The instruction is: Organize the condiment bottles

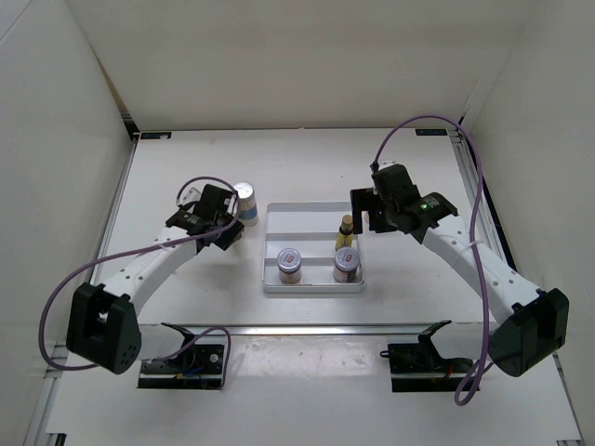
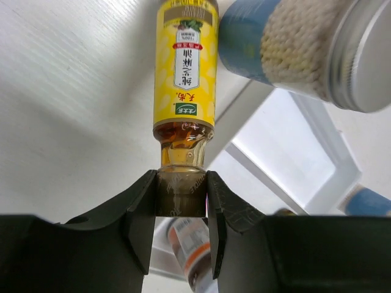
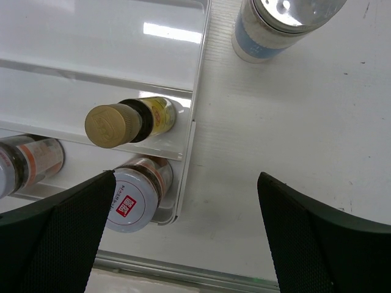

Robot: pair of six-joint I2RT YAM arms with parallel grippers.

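Note:
My left gripper (image 2: 180,194) is shut on the dark cap of a slim yellow bottle (image 2: 185,73), left of the tray; in the top view the gripper (image 1: 227,232) hides that bottle. A white cylinder with a blue band (image 2: 287,49) stands just beside it (image 1: 245,201). The white tray (image 1: 313,216) holds a second yellow bottle (image 1: 346,232) in its middle row and two pinkish jars (image 1: 289,265) (image 1: 345,266) in its near row. My right gripper (image 3: 183,213) is open and empty above the tray's right edge. The second white cylinder (image 3: 275,24) stands on the table right of the tray.
The tray's far row (image 3: 104,30) holds nothing. White walls close in the table on the left, back and right. A metal rail (image 1: 307,330) runs along the near edge. Purple cables loop off both arms.

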